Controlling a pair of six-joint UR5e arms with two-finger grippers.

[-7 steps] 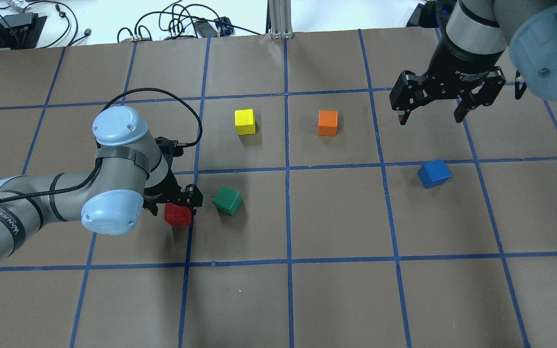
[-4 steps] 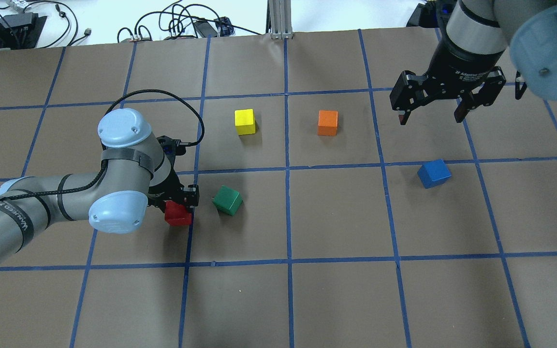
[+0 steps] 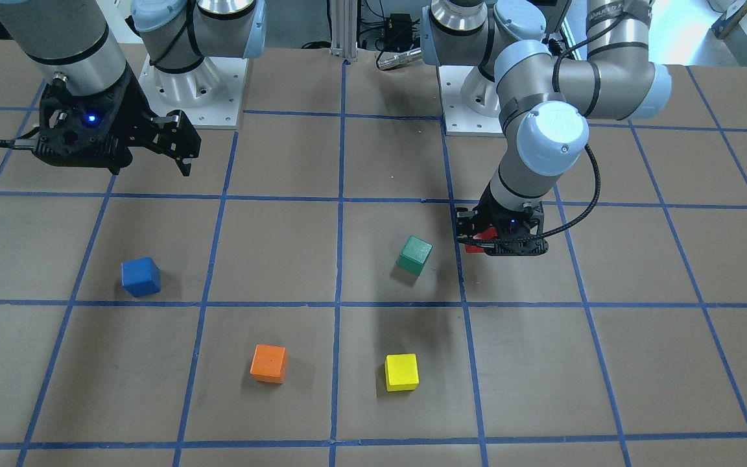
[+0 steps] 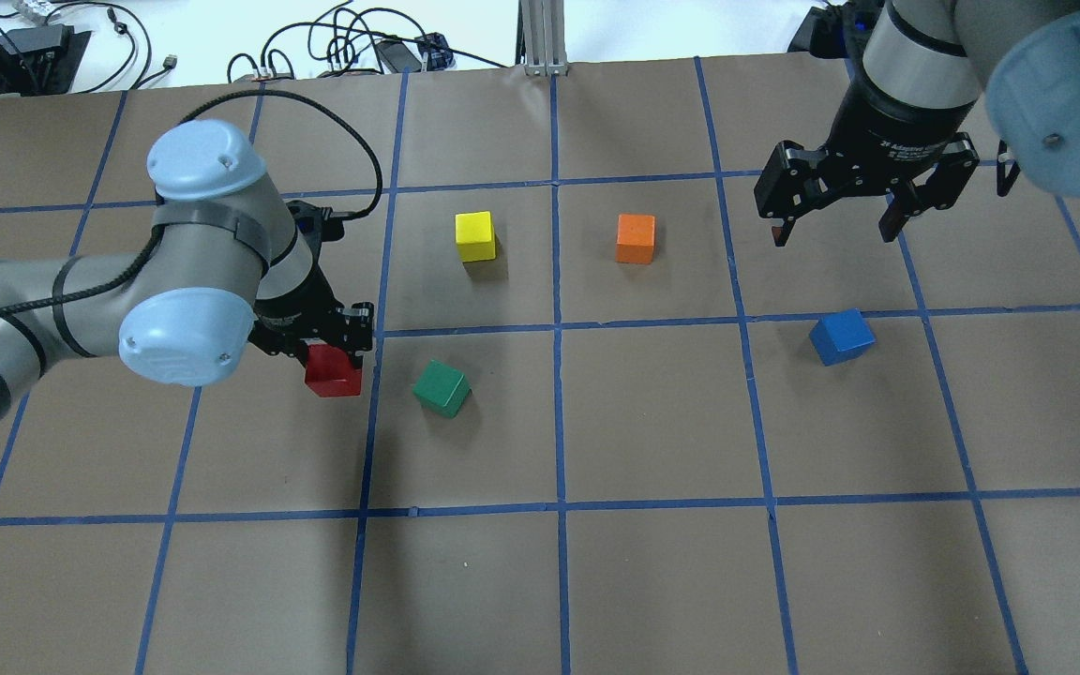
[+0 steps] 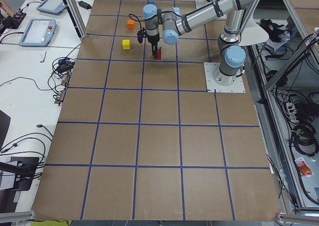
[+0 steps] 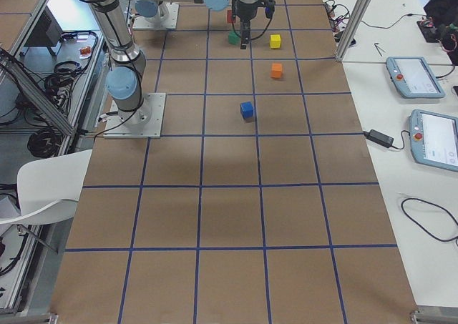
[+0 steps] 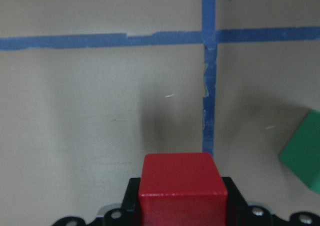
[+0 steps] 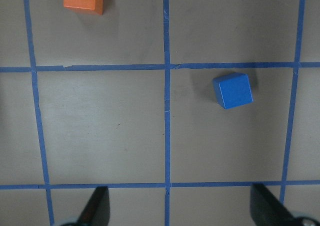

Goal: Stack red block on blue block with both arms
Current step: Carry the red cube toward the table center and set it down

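Diff vs 0.6 s ago, overhead view: left arm has pulled back and up, taking the red block (image 4: 333,374) with it. The block has left its old spot beside the blue tape line and now sits further up-frame, still left of the green block (image 4: 441,388). Left pincer (image 4: 330,356) is clamped on the red block, jaws closed against two opposite sides. In the left wrist view the block (image 7: 182,187) casts a shadow on the table (image 4: 652,581) ahead of it, so it looks to be off the surface.

Right pincer (image 4: 832,229): no change. It hangs wide open over the table, nothing in it, both fingertips (image 8: 98,206) visible in the right wrist view.

Blue block (image 4: 842,337) hasn't moved; it lies on the table, turned slightly off the grid, below the right pincer and well apart from the red one. Yellow block (image 4: 475,236) and orange block (image 4: 636,238) same as before.

Red block: matte cube, top face and one side visible, edges clean.
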